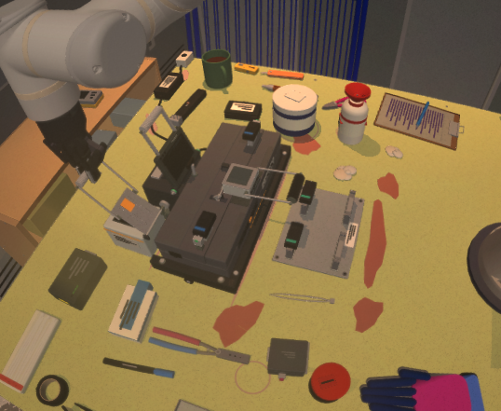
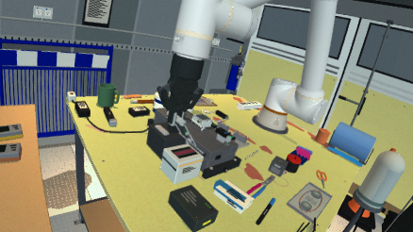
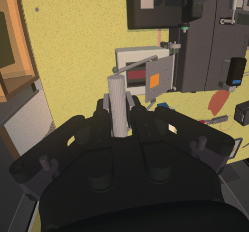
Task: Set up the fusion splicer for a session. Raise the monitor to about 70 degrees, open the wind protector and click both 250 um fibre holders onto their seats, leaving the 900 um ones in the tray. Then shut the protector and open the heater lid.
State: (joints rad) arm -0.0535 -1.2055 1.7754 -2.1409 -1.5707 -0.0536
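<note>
The heater lid (image 1: pixel 134 208) (image 3: pixel 159 78), a grey flap with an orange square, stands swung up off the white heater box (image 1: pixel 125 237) (image 3: pixel 140 68) at the splicer's (image 1: pixel 219 206) left end. My gripper (image 1: pixel 84 176) (image 3: pixel 118 106) is left of it and above the table edge, its fingers closed on the grey cylindrical handle (image 3: pixel 117 104) of the lid's pull bar. The monitor (image 1: pixel 176 155) stands raised. The wind protector (image 1: pixel 240 180) lies on the splicer's top. Two blue-marked holders (image 1: pixel 204 225) (image 1: pixel 251 131) sit on the splicer. Two green-marked holders (image 1: pixel 308 192) (image 1: pixel 294 235) stand on the tray (image 1: pixel 320 231).
The arm's base (image 1: pixel 500 262) stands at the table's right edge. An orange bench (image 1: pixel 18 168) lies just left of my gripper, beyond the table edge. A black box (image 1: pixel 77 278), a card box (image 1: pixel 132 311) and pliers (image 1: pixel 195 345) lie in front of the splicer.
</note>
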